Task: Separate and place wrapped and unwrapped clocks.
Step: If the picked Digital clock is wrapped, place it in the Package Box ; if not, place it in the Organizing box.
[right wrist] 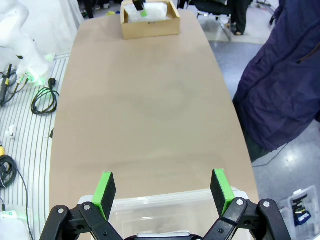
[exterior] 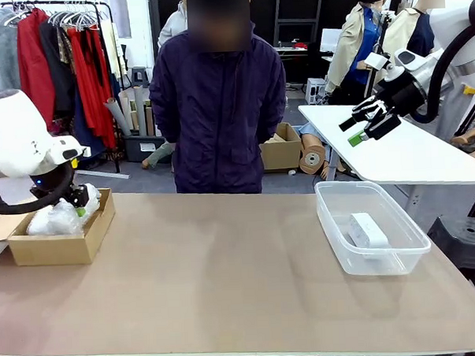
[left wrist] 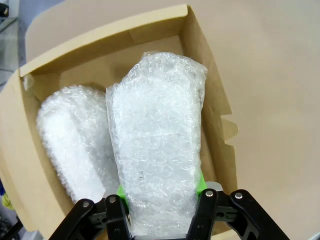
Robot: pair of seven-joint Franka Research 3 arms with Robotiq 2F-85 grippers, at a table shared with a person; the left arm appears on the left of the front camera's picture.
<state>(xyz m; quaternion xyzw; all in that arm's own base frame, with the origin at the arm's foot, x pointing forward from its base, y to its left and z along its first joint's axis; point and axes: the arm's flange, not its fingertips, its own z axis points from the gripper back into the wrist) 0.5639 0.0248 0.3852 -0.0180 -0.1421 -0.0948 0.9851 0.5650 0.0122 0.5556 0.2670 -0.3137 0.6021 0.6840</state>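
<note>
A bubble-wrapped bundle (left wrist: 157, 145) is clamped at its near end by the left gripper (left wrist: 162, 207), whose fingers are closed on it over the cardboard box (left wrist: 210, 105) at the desk's (exterior: 226, 273) left end. Its long axis is seen running straight out from the fingers, alongside a second bundle (left wrist: 72, 145) lying in the box. The bare clock (exterior: 367, 230) is seen in the clear tub (exterior: 334, 221), below the right gripper (right wrist: 162, 192), which is spread wide and holds nothing.

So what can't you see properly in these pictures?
- Front view: the left pincer is sunk in the cardboard box, half hidden by bubble wrap.
- Left wrist view: the second wrapped bundle is partly covered by the held bundle; wrap hides what is inside both.
- Right wrist view: the plastic tub is cut off by the bottom edge.
</note>
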